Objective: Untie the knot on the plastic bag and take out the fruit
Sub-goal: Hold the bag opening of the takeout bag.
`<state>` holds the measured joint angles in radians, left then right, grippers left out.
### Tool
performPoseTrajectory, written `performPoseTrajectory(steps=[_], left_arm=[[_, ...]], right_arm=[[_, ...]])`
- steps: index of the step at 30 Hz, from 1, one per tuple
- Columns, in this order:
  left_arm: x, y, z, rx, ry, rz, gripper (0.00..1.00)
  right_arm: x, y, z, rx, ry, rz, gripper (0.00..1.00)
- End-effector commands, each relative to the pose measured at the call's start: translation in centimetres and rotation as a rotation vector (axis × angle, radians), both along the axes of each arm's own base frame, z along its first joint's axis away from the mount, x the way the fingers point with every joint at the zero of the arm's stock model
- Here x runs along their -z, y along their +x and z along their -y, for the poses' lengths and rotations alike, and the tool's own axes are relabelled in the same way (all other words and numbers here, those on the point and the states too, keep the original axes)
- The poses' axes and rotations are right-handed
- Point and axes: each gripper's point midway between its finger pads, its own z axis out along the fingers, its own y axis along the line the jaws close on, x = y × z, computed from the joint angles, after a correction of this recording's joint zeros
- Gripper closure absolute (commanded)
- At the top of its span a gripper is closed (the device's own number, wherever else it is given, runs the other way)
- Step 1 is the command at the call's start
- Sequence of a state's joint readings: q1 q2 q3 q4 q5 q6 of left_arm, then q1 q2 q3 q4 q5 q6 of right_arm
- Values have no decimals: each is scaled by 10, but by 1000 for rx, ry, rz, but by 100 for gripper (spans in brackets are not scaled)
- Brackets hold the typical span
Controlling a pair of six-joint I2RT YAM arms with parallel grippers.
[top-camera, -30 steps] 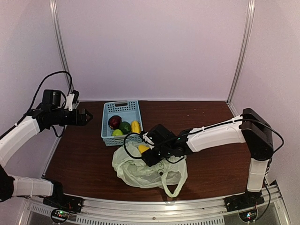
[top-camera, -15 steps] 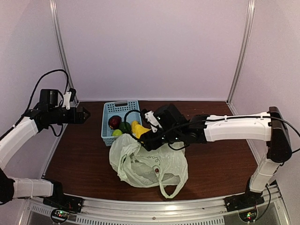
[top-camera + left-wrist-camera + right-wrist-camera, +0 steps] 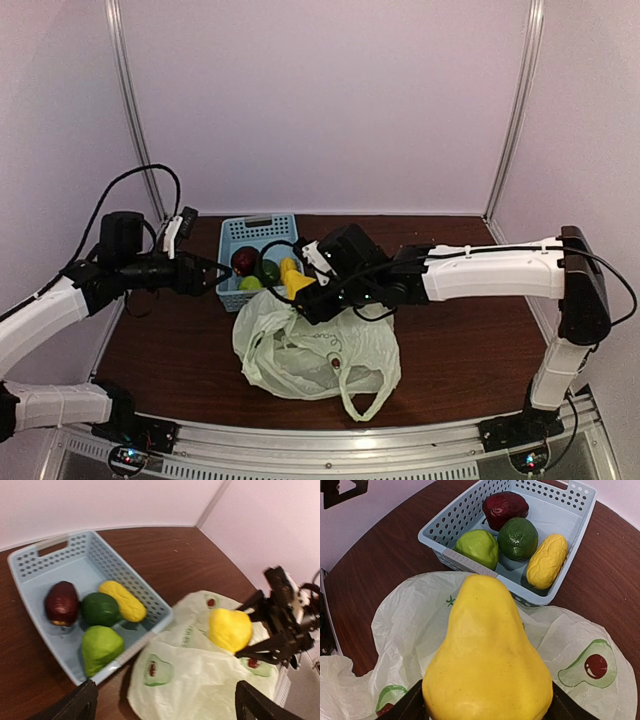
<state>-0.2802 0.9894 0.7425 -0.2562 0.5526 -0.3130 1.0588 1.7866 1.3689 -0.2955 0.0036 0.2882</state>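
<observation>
Brown table (image 3: 453, 321), pale walls (image 3: 330, 100) | right gripper (image 3: 300, 288) clamped yellow pear (image 3: 487, 655), fingers (image 3: 400, 710) mostly hidden behind it | left gripper (image 3: 215, 275) spread wide, empty, fingertips (image 3: 80, 705) cut off

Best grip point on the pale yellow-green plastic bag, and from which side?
Probably the loop handle, from above at the near edge: it lies flat on the brown table, sticking out from the crumpled body, clear of the right tool gripping the yellow pear-shaped fruit.
</observation>
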Motion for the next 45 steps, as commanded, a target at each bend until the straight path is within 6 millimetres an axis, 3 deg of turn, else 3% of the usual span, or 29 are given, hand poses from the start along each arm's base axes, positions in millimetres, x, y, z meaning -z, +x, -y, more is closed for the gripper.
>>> performPoseTrajectory(steps=[1, 4, 8, 16, 19, 23, 26, 33, 45], left_arm=[[-22, -38, 50, 176, -131, 34, 3], [-14, -59, 73, 258, -164, -11, 3], [12, -77, 90, 301, -120, -81, 3], [39, -81, 113, 337, -83, -161, 19], [40, -79, 118, 346, -89, -163, 40], [46, -83, 120, 363, -87, -185, 78], [53, -85, 116, 350, -77, -200, 99], [73, -85, 99, 276, 2, -239, 100], [85, -79, 86, 198, 75, -250, 100]], right_arm=[[7, -1, -4, 1, 0, -9, 34], [10, 0, -5, 3, 1, -11, 34], [11, 0, -6, 4, 4, -12, 35], [11, 0, -5, 11, 13, -8, 35], [9, 1, -4, 20, 19, -4, 35], [10, 5, 2, 58, 17, -6, 35], [11, 7, 6, 72, 15, -8, 35], [11, 13, 18, 102, 11, -6, 35], [6, 21, 45, 157, 85, -48, 35]])
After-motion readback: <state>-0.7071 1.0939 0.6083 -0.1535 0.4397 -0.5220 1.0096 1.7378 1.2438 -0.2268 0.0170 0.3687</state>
